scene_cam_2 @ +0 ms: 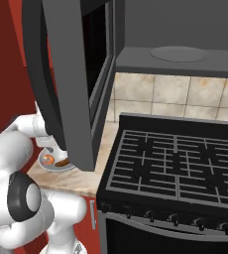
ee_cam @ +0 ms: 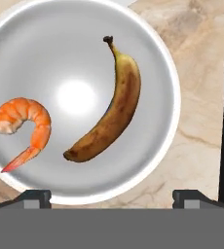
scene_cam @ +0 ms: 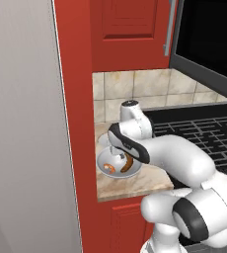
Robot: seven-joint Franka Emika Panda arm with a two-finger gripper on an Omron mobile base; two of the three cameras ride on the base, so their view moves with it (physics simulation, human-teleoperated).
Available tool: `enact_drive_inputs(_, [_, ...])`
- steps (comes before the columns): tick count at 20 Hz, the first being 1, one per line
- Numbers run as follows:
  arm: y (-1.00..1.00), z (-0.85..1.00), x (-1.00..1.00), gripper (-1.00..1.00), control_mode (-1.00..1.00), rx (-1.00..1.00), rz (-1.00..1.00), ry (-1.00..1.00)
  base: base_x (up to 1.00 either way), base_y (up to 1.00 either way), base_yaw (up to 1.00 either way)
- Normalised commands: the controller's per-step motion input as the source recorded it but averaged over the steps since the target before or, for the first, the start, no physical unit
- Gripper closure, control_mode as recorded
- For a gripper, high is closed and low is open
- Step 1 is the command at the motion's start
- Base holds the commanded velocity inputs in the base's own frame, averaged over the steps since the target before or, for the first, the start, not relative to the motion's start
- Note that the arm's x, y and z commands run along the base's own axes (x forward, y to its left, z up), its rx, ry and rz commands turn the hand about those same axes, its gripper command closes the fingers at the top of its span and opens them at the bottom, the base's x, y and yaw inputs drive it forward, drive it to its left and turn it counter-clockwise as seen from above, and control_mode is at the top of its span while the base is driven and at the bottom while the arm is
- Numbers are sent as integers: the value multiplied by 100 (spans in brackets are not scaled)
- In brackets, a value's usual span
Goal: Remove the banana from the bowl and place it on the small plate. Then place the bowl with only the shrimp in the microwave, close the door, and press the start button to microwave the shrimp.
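My gripper [ee_cam: 111, 197] hangs fully open above the bowl [ee_cam: 148, 58], holding nothing. The banana [ee_cam: 111, 109] lies in the bowl beside 1 shrimp [ee_cam: 24, 121]. The bowl rests on the bench [ee_cam: 201, 126].

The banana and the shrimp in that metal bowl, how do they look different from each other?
The banana is brownish-yellow with dark ends, while the shrimp is orange-pink with a pale end. The banana is clearly longer, spanning much of the bowl; the shrimp is far smaller. The banana bends in a gentle arc, the shrimp curls tightly into a hook with a thin tail. Both lie apart on the bowl's floor, below the open gripper.
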Motion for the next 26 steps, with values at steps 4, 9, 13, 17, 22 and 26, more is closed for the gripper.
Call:
enact_drive_inputs(4, [0,-33,24,-100,-100,4,-8,0,0,0,0])
enact_drive_inputs(9, [0,-18,16,-100,-100,3,-8,-1,0,0,0])
enact_drive_inputs(13, [0,-12,16,-100,-100,1,-10,0,0,0,0])
enact_drive_inputs(17, [0,-22,11,-100,-100,1,-11,0,0,0,0])
enact_drive_inputs(22, [0,-20,14,-100,-100,0,-11,0,0,0,0])
enact_drive_inputs(26, [0,-15,2,-100,-100,0,-7,0,0,0,0])
